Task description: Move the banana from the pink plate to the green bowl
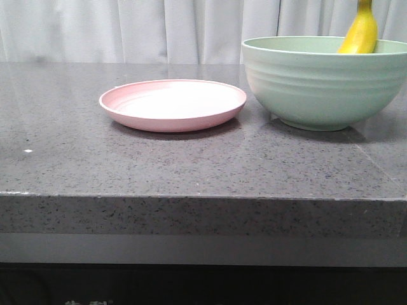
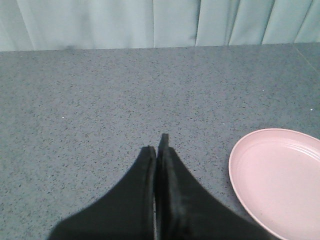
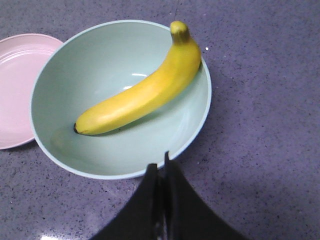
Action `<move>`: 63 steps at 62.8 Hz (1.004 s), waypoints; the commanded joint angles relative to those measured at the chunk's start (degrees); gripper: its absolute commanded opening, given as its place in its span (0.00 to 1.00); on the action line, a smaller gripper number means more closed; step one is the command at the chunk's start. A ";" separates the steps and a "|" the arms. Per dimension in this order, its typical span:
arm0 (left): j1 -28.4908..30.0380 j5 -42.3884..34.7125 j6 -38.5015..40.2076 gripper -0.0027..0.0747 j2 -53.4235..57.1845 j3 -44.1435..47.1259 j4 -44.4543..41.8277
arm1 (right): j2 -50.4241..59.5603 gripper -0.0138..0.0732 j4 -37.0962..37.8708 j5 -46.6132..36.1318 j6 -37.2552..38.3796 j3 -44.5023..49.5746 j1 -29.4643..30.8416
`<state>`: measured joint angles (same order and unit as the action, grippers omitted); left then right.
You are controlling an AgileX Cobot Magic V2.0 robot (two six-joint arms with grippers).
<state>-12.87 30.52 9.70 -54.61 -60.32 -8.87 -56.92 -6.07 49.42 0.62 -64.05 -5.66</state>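
Inside the deep, pale mint-green bowl (image 3: 120,100) you can see the curved, bright yellow banana (image 3: 140,92) lying with its dark tip on the bowl's floor and its stem end leaning over the rim. Just beside the bowl sits the shallow, matte pale-pink plate (image 1: 173,103) on your speckled grey stone tabletop (image 1: 191,165). Your right gripper (image 3: 161,162) hangs above the bowl's rim and your left gripper (image 2: 157,145) above bare tabletop near the plate, each with its black jaws pressed together on nothing.

grey speckled table (image 1: 191,171), white curtain (image 1: 127,28)
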 commanded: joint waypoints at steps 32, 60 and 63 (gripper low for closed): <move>0.63 -20.14 0.58 0.01 35.26 36.54 1.99 | 42.57 0.08 -0.38 -25.81 -7.39 39.74 0.45; 0.63 -23.24 0.58 0.01 42.40 41.83 3.62 | 48.94 0.08 -0.38 -29.33 -7.39 43.25 0.45; 0.63 -22.87 0.58 0.01 42.40 41.77 3.62 | 48.94 0.08 -0.64 -29.34 -7.33 43.25 0.45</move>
<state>-12.44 12.37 9.77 -11.66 -16.92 -5.69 -7.40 -6.19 25.13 -6.32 -19.40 -5.66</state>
